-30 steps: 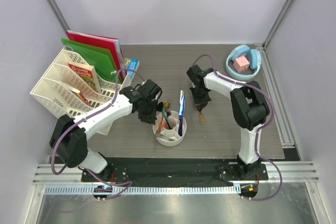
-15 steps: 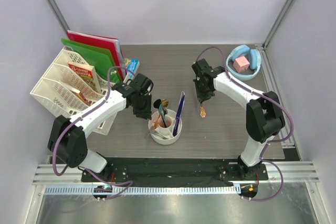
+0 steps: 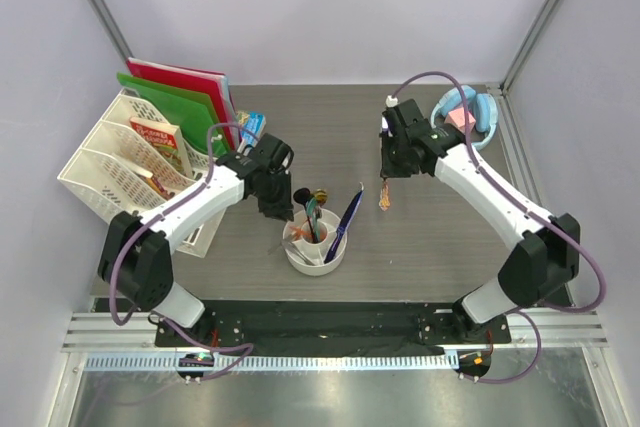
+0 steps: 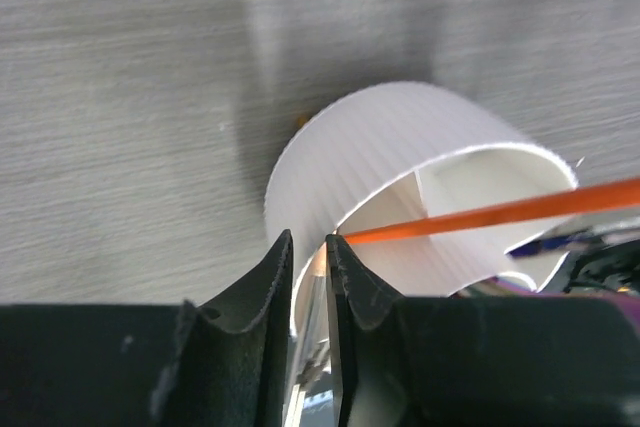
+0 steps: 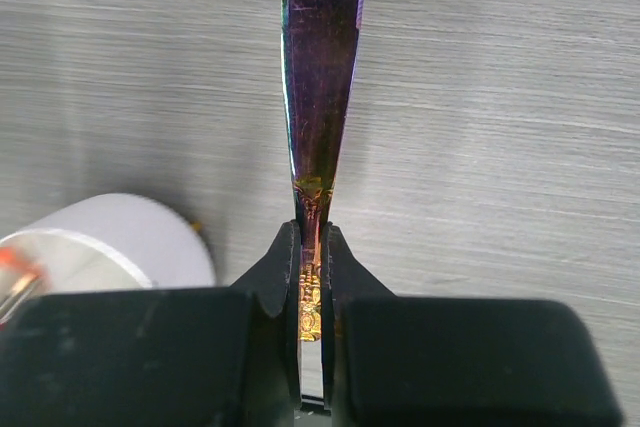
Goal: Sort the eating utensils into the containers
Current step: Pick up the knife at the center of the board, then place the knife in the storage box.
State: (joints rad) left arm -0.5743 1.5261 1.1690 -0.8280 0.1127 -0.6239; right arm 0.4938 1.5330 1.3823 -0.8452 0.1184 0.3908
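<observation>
The white round cup [image 3: 316, 263], split by inner walls, stands at the table's front middle with several utensils in it. Among them are an orange chopstick [image 4: 500, 214] and a dark blue knife [image 3: 349, 219] that leans right. My left gripper [image 3: 279, 208] is just left of the cup [image 4: 400, 147]. Its jaws [image 4: 308, 245] are shut on the cup's left rim. My right gripper [image 3: 391, 168] is right of the cup and raised. It [image 5: 314, 237] is shut on the gold end of an iridescent purple utensil [image 5: 320, 67], which hangs over the bare table [image 3: 384, 197].
A white lattice file rack [image 3: 110, 172] with books stands at the left, with red and green folders [image 3: 185, 97] behind it. A light blue bowl with a pink cube [image 3: 462, 120] sits at the back right. A small blue and white pack [image 3: 250, 125] lies by the rack.
My right gripper has lifted the iridescent utensil. The left gripper and the cup have shifted slightly left. The blue knife now leans further right.
</observation>
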